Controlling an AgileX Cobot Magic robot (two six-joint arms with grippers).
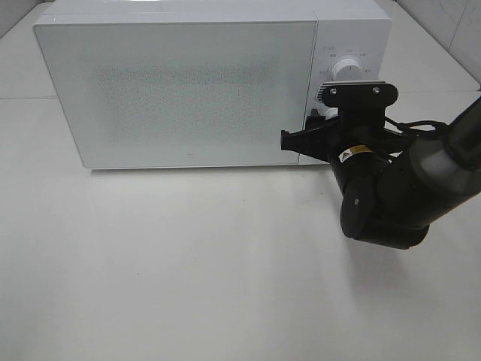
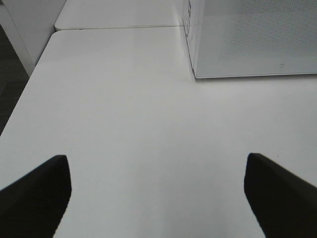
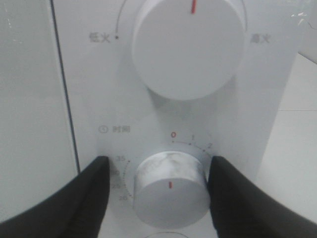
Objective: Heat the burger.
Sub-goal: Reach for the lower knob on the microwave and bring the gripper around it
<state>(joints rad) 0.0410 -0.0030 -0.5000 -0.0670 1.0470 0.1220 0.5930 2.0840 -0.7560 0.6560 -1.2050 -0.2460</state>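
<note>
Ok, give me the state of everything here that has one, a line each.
Microwave door, shut.
Power knob, red mark straight up.
Timer knob, mark at 0.
Right jaws, open, straddling the timer knob.
Left jaws, open, empty, over the table.

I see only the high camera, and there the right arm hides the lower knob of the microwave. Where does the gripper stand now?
Observer: In the right wrist view the right gripper straddles the lower knob. On the side of the door, a gap shows between finger and knob.
Operator: Is the timer already set?
Observer: No. The knob's red mark points at the 0.
Operator: And the left arm? I do not see it at all.
Observer: The left gripper hangs open and empty over the table, near the microwave's corner.
</note>
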